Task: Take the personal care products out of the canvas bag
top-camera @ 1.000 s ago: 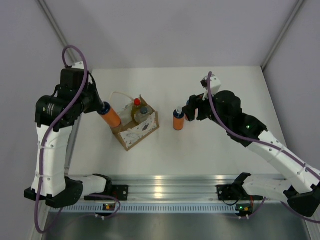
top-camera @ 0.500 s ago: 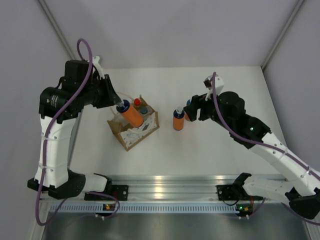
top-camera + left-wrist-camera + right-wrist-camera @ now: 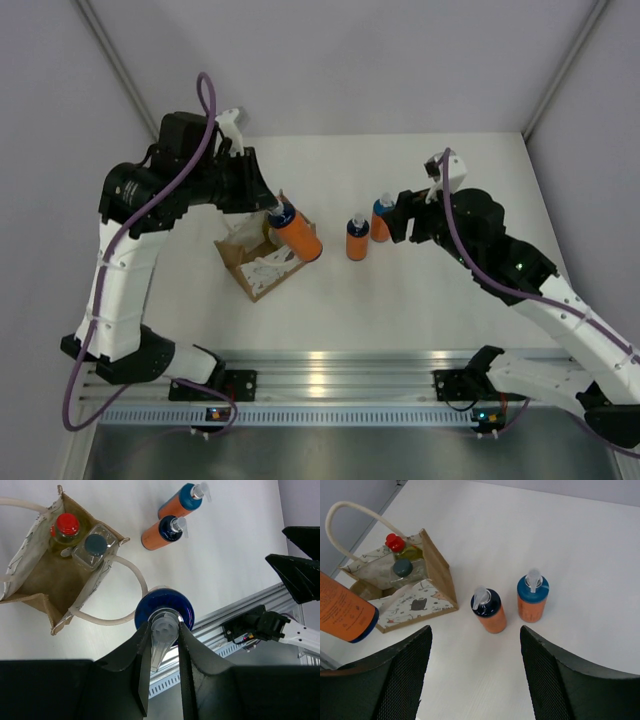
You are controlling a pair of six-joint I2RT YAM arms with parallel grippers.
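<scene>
While the left gripper (image 3: pixel 164 636) is clamping the pump neck of one orange bottle (image 3: pixel 297 236), that bottle is hanging tilted over the right edge of the canvas bag (image 3: pixel 258 272), apparently lifted out of it. The left standing bottle (image 3: pixel 357 240) and the right standing bottle (image 3: pixel 381 218), both orange, are resting upright on the table (image 3: pixel 440 300), near each other and apart from the bag. The right gripper (image 3: pixel 476 676) is hovering over them, jaws spread, carrying nothing. The yellow bottle (image 3: pixel 66 527) and the pale bottle (image 3: pixel 94 547) are sitting inside the bag. Judged status: two products out, one awaiting placement, two awaiting extraction.
</scene>
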